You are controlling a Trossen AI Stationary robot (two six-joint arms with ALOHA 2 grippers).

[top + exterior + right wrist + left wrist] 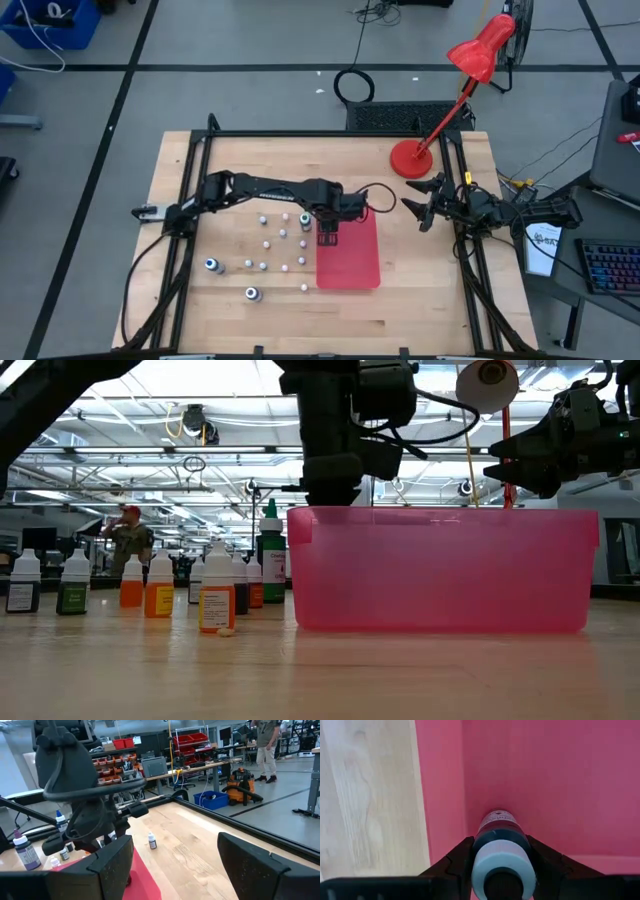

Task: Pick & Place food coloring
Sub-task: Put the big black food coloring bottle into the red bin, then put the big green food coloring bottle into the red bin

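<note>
Here the left end effector (502,870) grips a food coloring bottle (501,847) over the red tray (350,262).

Workshop or lab hall: concrete floor (250,40), red parts bins (192,739) on shelving, shop vacuum (240,790).

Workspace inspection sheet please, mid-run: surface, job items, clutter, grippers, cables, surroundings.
Surface: wooden table, bare boards around the work.
Job's things: food coloring bottles standing scattered beside the red bin; one bottle held over the bin's inside.
Clutter: red desk lamp standing on the table's far right corner.
Grippers: left gripper shut on that bottle above the bin; right gripper open, waiting at the table's right edge.
Cables: black cable looped off the left arm; coiled cable on the floor behind.
Surroundings: person standing beyond the table; keyboard at right.
</note>
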